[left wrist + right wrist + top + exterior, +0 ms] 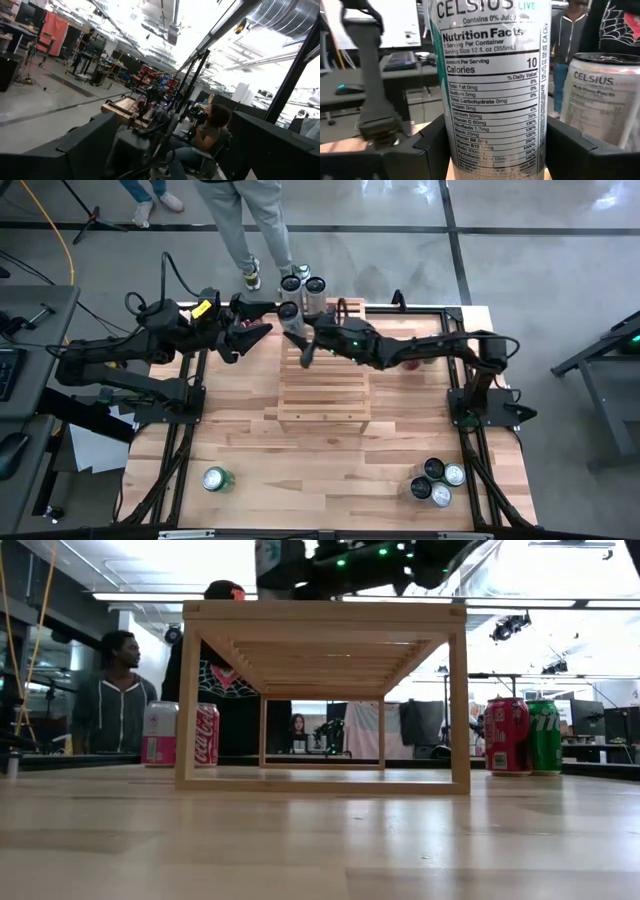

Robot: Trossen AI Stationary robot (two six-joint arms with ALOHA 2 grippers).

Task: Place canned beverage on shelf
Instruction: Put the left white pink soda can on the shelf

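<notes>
- Your right gripper (291, 323) is clamped on a white Celsius can (492, 90), up over the back edge of the shelf (324, 390).
- Your left gripper (252, 332) hangs spread wide and empty, just left of that can.
- Two more cans (306, 282) stand just behind.

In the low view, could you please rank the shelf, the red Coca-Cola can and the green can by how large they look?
1. The shelf, by far the largest.
2. The red Coca-Cola can and the green can look about alike; distance from the camera may differ, so I will not rank them.
</notes>
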